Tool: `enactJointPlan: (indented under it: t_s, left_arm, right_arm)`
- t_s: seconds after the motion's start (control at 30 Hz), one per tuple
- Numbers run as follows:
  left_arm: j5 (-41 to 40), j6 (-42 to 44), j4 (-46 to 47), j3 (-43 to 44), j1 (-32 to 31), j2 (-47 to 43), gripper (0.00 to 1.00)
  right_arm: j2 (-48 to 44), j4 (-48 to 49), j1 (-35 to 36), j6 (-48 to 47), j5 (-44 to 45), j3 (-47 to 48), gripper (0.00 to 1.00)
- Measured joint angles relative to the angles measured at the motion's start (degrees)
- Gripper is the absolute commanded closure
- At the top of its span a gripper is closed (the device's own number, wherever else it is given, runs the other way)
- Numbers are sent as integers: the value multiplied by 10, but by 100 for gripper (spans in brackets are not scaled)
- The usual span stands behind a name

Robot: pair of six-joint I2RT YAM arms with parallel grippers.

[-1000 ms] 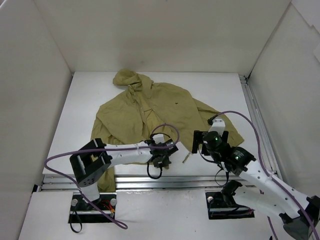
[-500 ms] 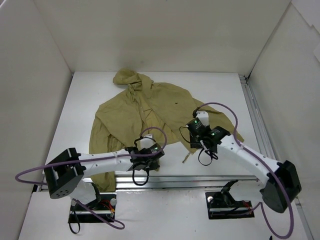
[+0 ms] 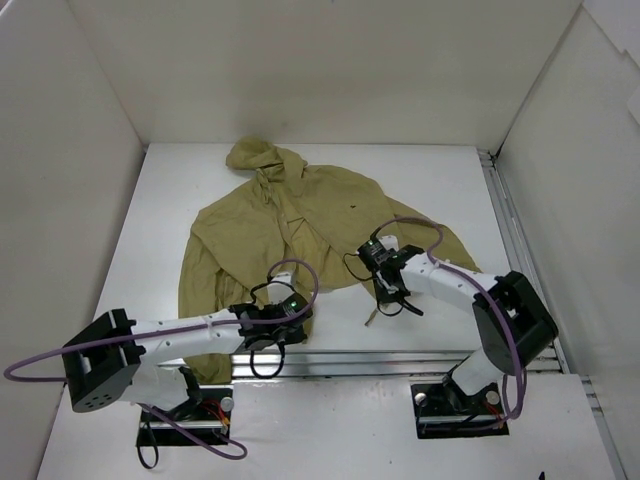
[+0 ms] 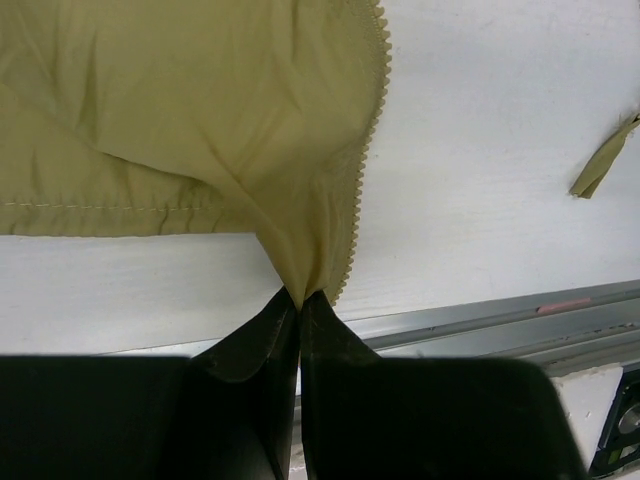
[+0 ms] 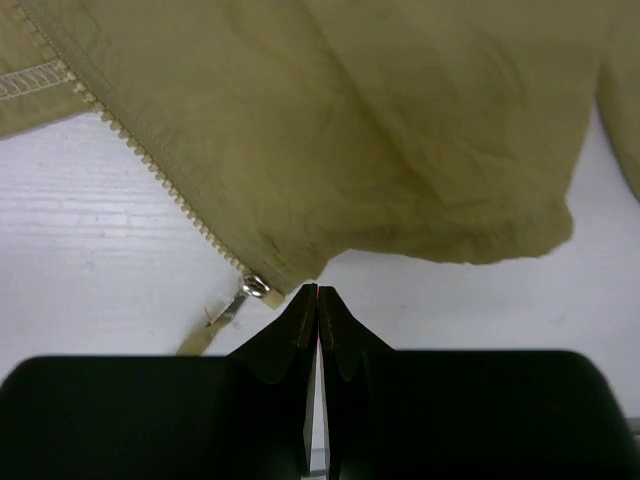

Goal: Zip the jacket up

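Best done by bringing the two bottom corners together before anything else: hold the toothed edge taut and flat, line its end up with the slider, seat it fully, and only then pull upward, with one corner anchored low so the thin fabric does not bunch. Left gripper (image 4: 300, 295) pressed together, pinching the lower corner of one front panel, cloth drawn into a tight fold between the fingertips, with the zipper teeth (image 4: 365, 170) running up and away along that panel's free edge. Right gripper (image 5: 317, 290) also pressed together, tips right at the hem corner of the other panel, just beside the metal slider (image 5: 255, 287) and its dangling pull tab (image 5: 225, 308); cannot tell whether any cloth is actually caught there. Both corners well apart, with bare white table (image 3: 440, 170) between them. Farther out, the olive jacket (image 3: 300, 215) lying spread on the table, hood toward the far wall, front open at the bottom, hem close to the metal rail (image 4: 480, 320) at the near edge. Likely risk: the right grip slipping off the hem, or the teeth twisting before they meet the slider.
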Motion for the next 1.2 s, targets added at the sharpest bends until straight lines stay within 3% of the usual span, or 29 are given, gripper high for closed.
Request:
enactJointPlan:
  t_s: [0.17, 0.57, 1.13, 1.2]
  left_arm:
    - [-8, -1, 6, -14, 1, -17, 100]
    - [-13, -11, 7, -19, 1, -32, 100]
    - [-24, -22, -2, -37, 1, -61, 100]
    - [-24, -22, -3, -37, 1, -61, 100]
  right_arm:
    - [40, 34, 0, 5, -20, -10, 100]
    - [40, 65, 22, 42, -54, -7, 100]
    - [86, 86, 144, 77, -108, 47, 100]
    - [71, 78, 149, 78, -107, 48, 92]
